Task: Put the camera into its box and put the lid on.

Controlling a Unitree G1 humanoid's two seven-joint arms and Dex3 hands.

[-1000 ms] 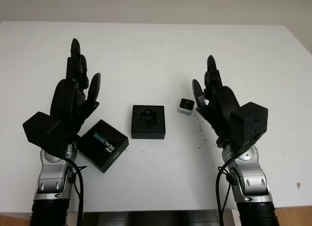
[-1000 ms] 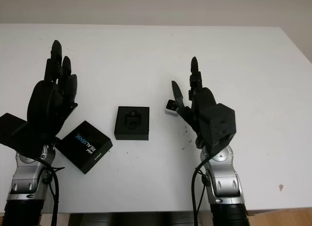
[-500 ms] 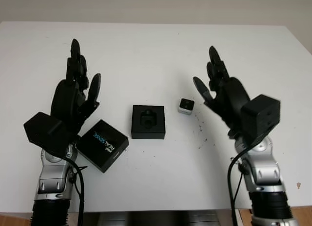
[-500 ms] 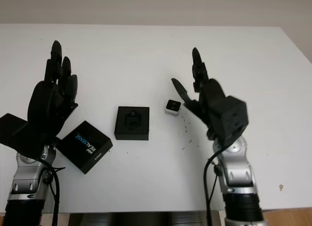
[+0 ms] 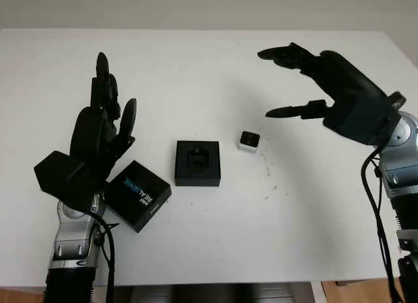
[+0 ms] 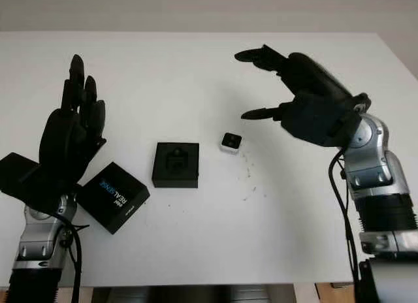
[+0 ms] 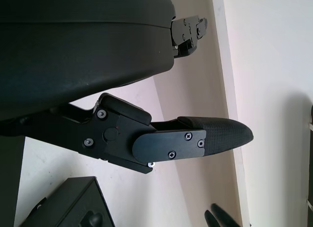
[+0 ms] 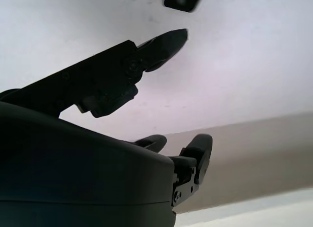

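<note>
Nearest to me on the bench (image 5: 215,251), the lid (image 5: 137,194) lies flat with its printed face up, partly under my left hand (image 5: 98,136), which hangs open and holds nothing; I judge it is parked there to take the lid once the camera is packed. Just beyond and to the right of the lid sits the box (image 5: 198,162), open side up, its moulded recess bare, so it is ready to receive the camera. A small gap further right, the camera (image 5: 249,141) stands alone on the bench, touching neither the box nor a hand. My right hand (image 5: 326,81) is raised above the bench, beyond and to the right of the camera, released and empty, its thumb and fingers pointing left over the surface. The camera lies below and nearer than those fingertips, well apart from them. From the right wrist view the camera (image 8: 183,0) sits just past the tip of one finger (image 8: 161,43). I judge the grasp is not yet begun.
</note>
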